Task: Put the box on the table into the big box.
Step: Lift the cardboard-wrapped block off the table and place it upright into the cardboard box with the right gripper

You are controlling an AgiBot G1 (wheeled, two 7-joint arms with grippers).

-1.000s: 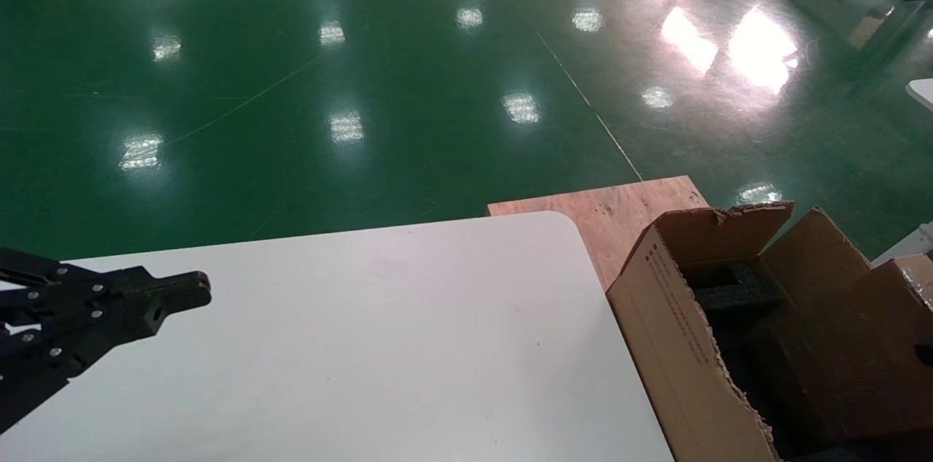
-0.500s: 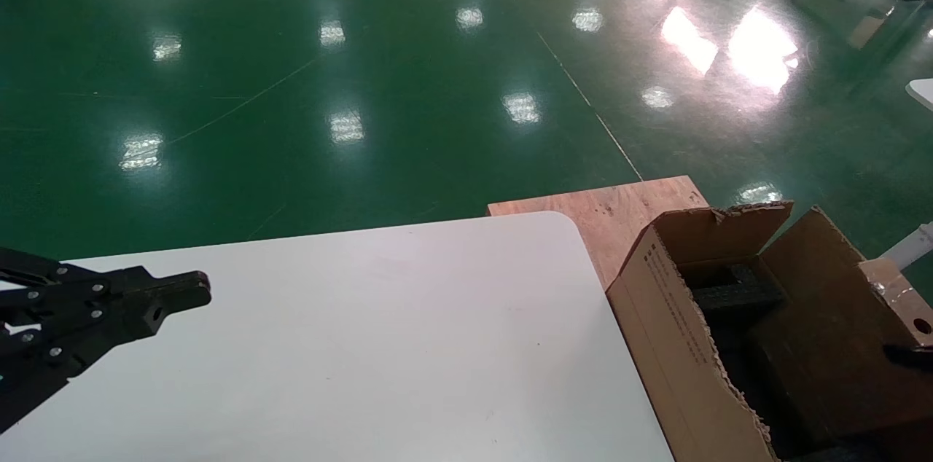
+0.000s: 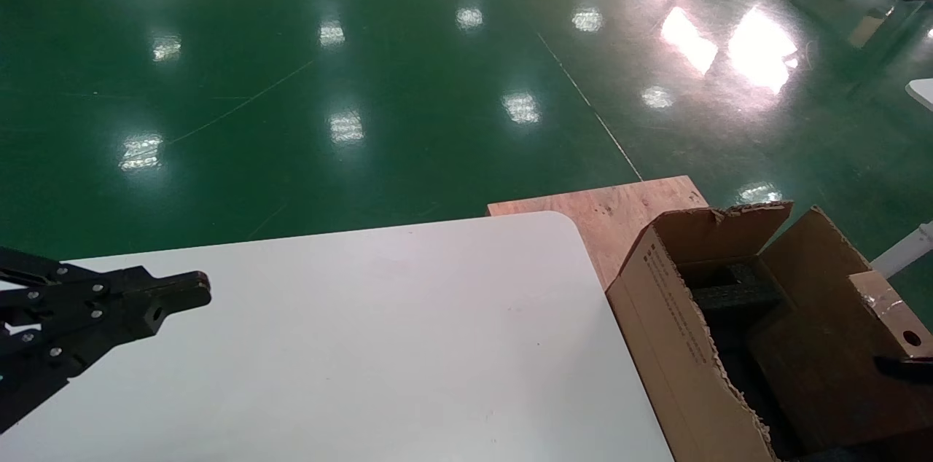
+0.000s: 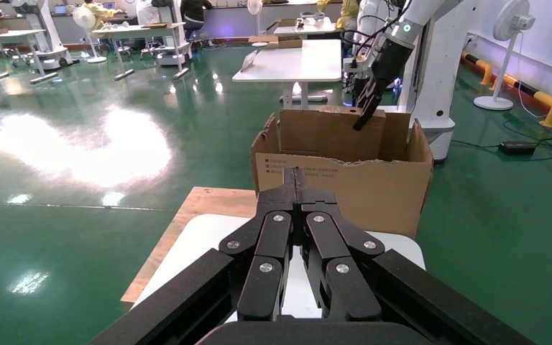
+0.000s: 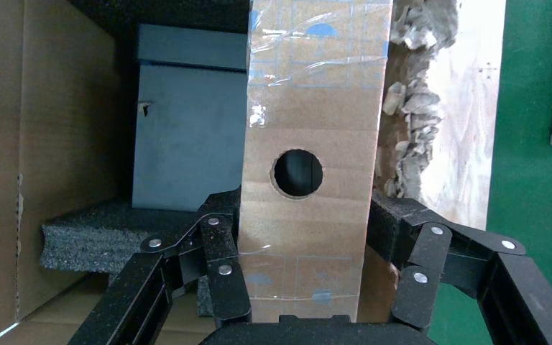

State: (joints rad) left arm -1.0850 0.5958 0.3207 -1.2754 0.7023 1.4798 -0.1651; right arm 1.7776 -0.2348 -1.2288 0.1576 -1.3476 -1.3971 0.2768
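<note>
At the far left of the head view our left gripper (image 3: 186,292) hangs idle over the table (image 3: 379,345), its fingers pressed together on nothing; the left wrist view shows the same shut pair.

The white top has nothing on it that we can see. Past its rounded corner lies a plywood board (image 3: 619,210), and to the right of that stands the big box (image 3: 678,331), flaps ragged, black foam (image 3: 732,294) inside.

At the right edge the box (image 3: 885,309) shows above the big box's open top, its round hole facing us. The right wrist view shows it better: our right gripper (image 5: 302,251) clamps it across its narrow width, one pad on each long side, just below the hole, with foam and a grey block (image 5: 187,136) of the big box's interior behind it.

We judge the box light and fairly stiff, probably cardboard under clear tape. The tape looks glossy, so the faces may be slick; holding it by the two long edges near the middle seems sound, with modest squeeze so the walls do not buckle. It looks about ready to go down and be let go.
</note>
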